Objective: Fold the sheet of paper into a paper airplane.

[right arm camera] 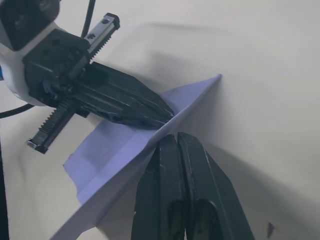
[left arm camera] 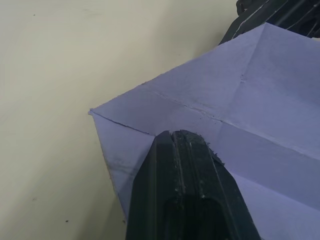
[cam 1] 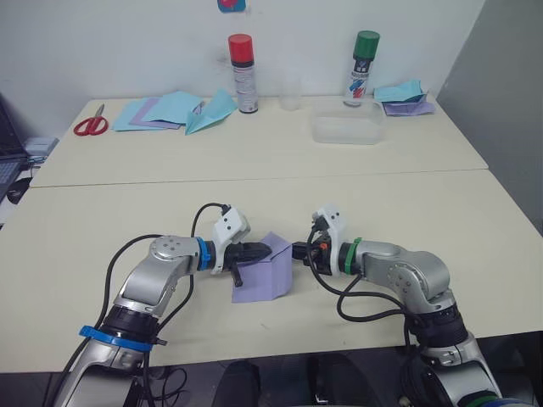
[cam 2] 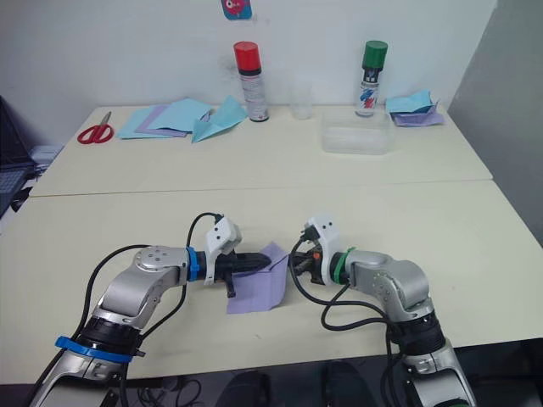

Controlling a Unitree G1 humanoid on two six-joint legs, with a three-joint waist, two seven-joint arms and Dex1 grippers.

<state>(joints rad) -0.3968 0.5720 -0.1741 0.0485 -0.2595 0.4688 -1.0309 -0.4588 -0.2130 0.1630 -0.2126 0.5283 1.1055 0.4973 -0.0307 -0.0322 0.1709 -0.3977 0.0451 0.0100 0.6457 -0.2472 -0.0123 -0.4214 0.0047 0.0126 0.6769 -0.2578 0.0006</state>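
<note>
lavender sheet of paper (cam 1: 263, 275) partly folded, on near table (cam 1: 102, 229) between grippers. left gripper (cam 1: 265, 250) fingers closed, tip pressing raised fold. right gripper (cam 1: 297, 251) fingers closed, touching sheet's right edge.

The sheet of paper (cam 1: 261, 273) is partly covered by the left gripper (cam 1: 265, 249); its near part is cut off at the edge of the left wrist view. The right gripper (cam 1: 295, 250) meets the raised fold, hiding the paper's edge there. Labels on the spray cans (cam 1: 243, 75) are too small to read.
</note>
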